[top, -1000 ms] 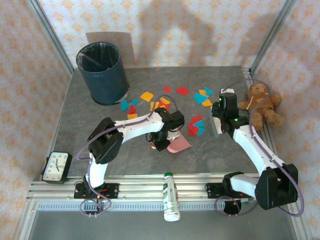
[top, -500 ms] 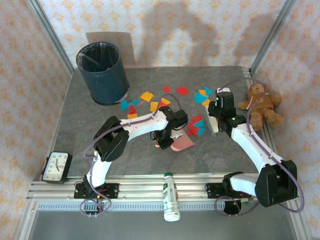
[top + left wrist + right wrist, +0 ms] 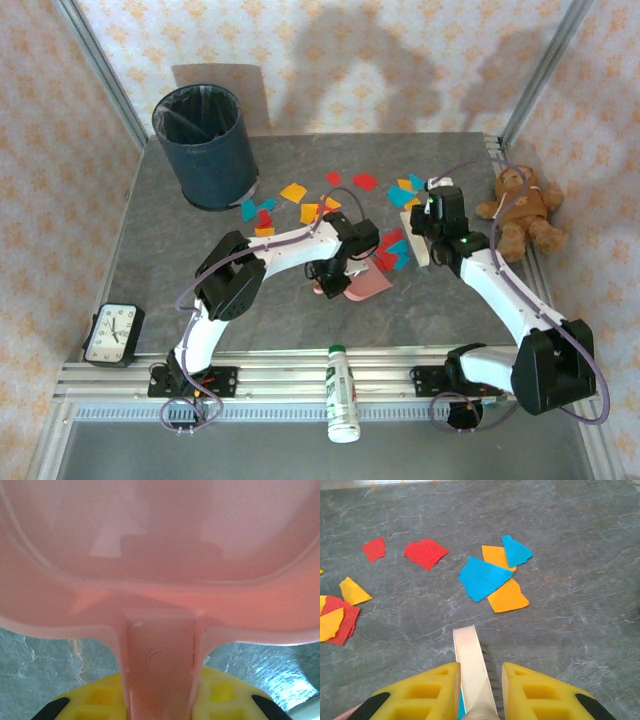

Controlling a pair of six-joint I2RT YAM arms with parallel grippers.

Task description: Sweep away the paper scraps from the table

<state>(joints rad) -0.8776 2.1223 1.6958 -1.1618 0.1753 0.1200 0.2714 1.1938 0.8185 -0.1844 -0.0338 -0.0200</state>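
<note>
Left gripper [image 3: 325, 284] has its fingers pinching the handle of the pink dustpan [image 3: 366, 287]. In the left wrist view the handle runs straight up between the yellow fingers [image 3: 100, 700] into the pan's bowl. The pan lies low on the bench [image 3: 150, 270] at centre frame, with its long axis roughly left-right and its mouth opening right and slightly up. Probably set there as a catcher, since a red and blue clump of paper scraps [image 3: 394, 254] sits just off its lip.

Right gripper [image 3: 477, 672] has its fingers clamped on a white brush [image 3: 470, 655]. It looks like a small hand brush, with dark bristles showing along one edge. In the right wrist view the brush points up-frame at a blue and orange pile, near it but apart. In the top view it stands just right of the clump, on the side away from the pan, so likely placed to push scraps left into the mouth.

Other scraps lie scattered in a band across the upper middle of the top view, from beside the dark blue bin [image 3: 205, 145] over to the right gripper. None can be seen in the pan, so the sweep looks barely begun.
</note>
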